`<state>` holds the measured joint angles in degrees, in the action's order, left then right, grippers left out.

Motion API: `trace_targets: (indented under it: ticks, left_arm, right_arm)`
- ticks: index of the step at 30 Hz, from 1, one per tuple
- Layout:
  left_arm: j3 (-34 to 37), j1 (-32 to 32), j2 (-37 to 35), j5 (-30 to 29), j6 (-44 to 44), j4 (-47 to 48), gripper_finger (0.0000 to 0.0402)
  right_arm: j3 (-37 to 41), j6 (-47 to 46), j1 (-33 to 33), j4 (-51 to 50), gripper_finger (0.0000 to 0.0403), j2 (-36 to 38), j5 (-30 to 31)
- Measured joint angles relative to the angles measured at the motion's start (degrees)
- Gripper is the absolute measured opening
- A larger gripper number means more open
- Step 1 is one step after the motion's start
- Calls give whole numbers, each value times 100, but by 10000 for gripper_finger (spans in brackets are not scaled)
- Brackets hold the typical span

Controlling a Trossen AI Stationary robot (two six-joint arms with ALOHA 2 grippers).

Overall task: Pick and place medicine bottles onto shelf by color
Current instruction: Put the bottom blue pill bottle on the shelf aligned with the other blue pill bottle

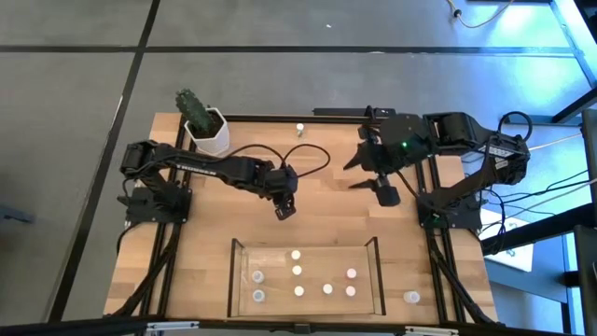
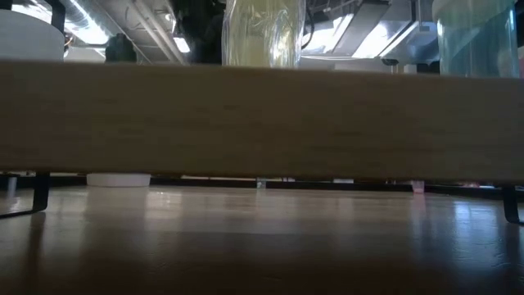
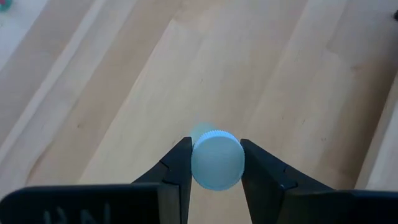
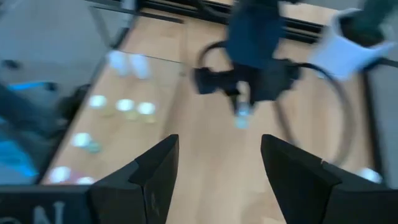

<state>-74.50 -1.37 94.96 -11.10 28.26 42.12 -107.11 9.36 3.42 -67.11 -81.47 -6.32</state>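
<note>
— Bottle (image 3: 216, 160) position?
— Pale-capped, clamped between the left gripper (image 1: 285, 209) fingers above the surface, just short of the shelf (image 1: 235, 280)
— Right gripper (image 4: 219, 163)?
— Spread wide, holding nothing, near the far right

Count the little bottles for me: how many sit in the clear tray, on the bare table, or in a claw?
Bottles in the tray: 8
Loose on the table: 2
Bottle in the left gripper: 1
Total: 11

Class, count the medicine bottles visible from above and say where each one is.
11. Eight stand in the shelf; one sits right of it; one at the table's far edge; one is held by the left gripper. Others may be hidden.
</note>
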Motion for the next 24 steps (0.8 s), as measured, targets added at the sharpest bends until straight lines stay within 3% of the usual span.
trace_targets:
  ticks: [4,24]
  left_arm:
    - [2,-2,22,-63,14,19,96]
    - [138,-145,102,-306,452,55,96]
  right_arm:
    - [0,-17,-4,2,229,-2,378]
    - [0,-9,0,4,229,-2,373]
